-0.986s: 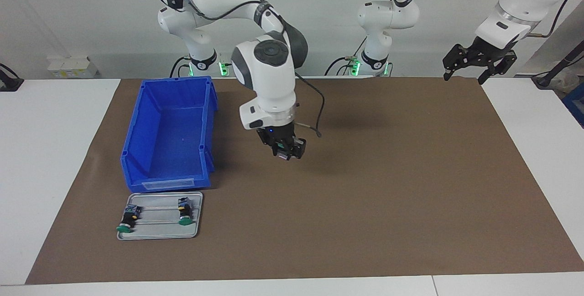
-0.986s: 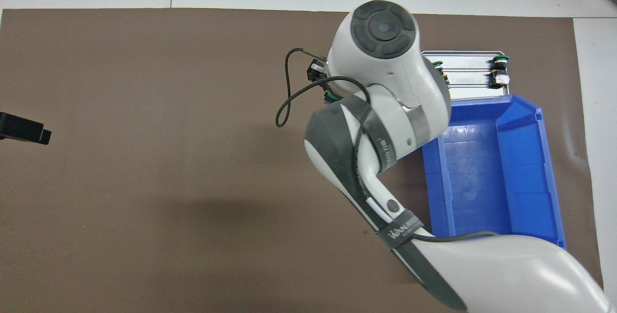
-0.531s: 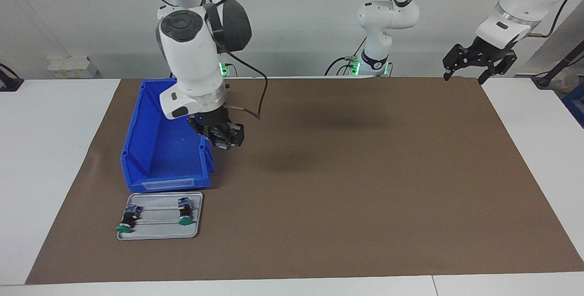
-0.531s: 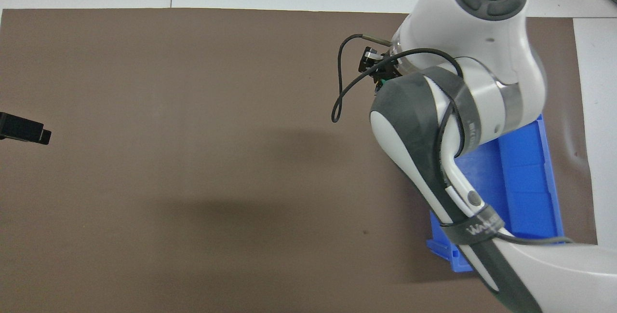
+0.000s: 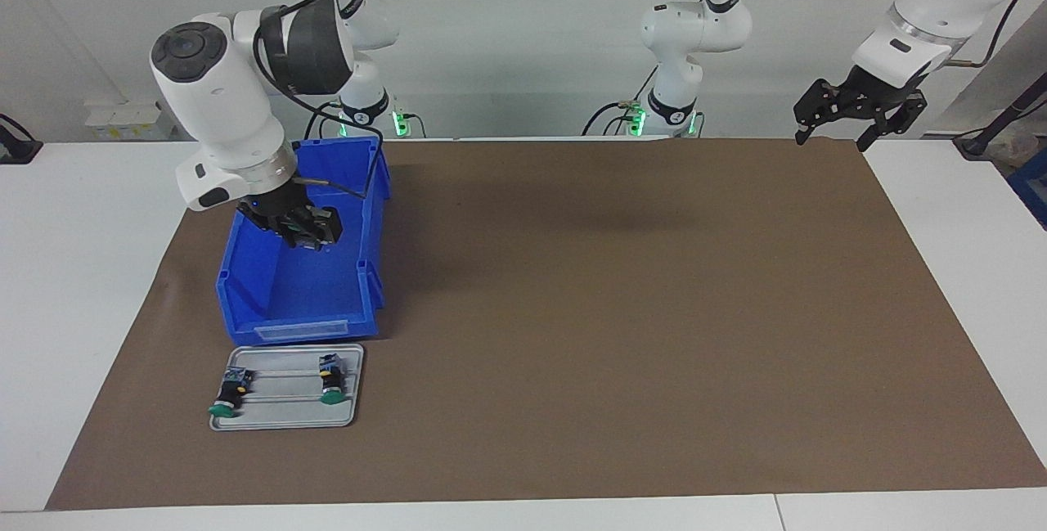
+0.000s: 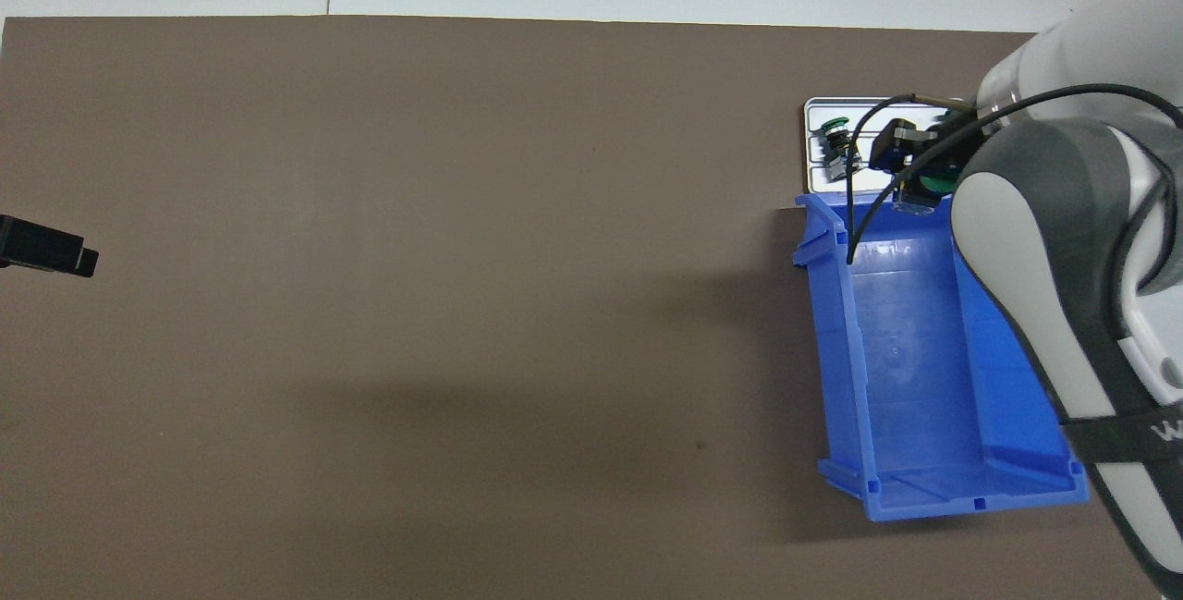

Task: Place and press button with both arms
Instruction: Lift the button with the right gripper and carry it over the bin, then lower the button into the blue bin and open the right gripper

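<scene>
Green-capped and thumb-sized, the small push-button switch is sitting clamped in the black two-finger right pincer, its round mushroom cap peeking out beside the fingers in the overhead view, while the facing view shows only what seems to be a sliver of its grey-blue block between the dark fingers. The right pincer is hanging in the air over the open blue plastic bin, above the bin's inside and clear of its floor. The large white jointed right arm is reaching out from its base and bending down over the bin, a dark cable looping from its wrist.

Just beside the bin, on its side farther from the robots, a flat grey metal tray is lying on the brown mat that is covering the white surface. Two more green-capped switches are resting on the tray, well apart, one at the end nearer the middle of the mat and one at the other end.

The white left arm is waiting at its own end, its black left pincer hanging with fingers spread, holding nothing, over the mat's corner nearest its base.
</scene>
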`<state>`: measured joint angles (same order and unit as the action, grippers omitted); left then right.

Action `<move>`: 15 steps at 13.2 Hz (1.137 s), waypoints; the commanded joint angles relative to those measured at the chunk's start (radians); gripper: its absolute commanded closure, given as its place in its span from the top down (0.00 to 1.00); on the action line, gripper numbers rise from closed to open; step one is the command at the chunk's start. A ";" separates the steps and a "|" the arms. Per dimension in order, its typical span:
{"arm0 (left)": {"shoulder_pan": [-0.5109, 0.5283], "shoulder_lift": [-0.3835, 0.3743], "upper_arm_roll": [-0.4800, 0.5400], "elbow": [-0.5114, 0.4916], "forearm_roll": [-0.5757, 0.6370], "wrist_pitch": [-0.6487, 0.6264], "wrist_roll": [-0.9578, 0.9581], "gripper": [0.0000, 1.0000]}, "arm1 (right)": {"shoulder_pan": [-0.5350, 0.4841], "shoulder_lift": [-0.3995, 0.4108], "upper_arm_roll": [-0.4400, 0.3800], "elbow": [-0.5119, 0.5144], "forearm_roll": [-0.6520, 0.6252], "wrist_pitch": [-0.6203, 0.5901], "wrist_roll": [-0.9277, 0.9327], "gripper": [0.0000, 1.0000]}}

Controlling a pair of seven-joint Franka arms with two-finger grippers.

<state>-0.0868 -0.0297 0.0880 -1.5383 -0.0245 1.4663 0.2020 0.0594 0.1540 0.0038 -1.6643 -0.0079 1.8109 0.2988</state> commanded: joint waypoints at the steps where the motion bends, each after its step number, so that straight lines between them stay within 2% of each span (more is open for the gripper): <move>1: 0.012 -0.030 -0.007 -0.031 -0.009 -0.001 0.002 1.00 | -0.049 -0.118 0.015 -0.248 0.025 0.181 -0.088 0.36; 3: 0.012 -0.029 -0.007 -0.031 -0.009 -0.001 0.002 1.00 | -0.079 -0.151 0.015 -0.339 0.025 0.255 -0.139 0.36; 5: 0.012 -0.030 -0.007 -0.031 -0.009 -0.001 0.002 1.00 | -0.108 -0.155 0.015 -0.405 0.031 0.329 -0.185 0.36; 8: 0.012 -0.030 -0.007 -0.031 -0.009 -0.001 0.002 1.00 | -0.115 -0.142 0.015 -0.507 0.037 0.503 -0.199 0.36; 15: 0.012 -0.029 -0.007 -0.031 -0.009 -0.001 0.002 1.00 | -0.115 -0.045 0.016 -0.578 0.037 0.723 -0.198 0.36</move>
<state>-0.0868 -0.0298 0.0880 -1.5383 -0.0245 1.4659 0.2020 -0.0396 0.0974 0.0065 -2.2144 -0.0047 2.4759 0.1323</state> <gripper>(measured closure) 0.000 0.551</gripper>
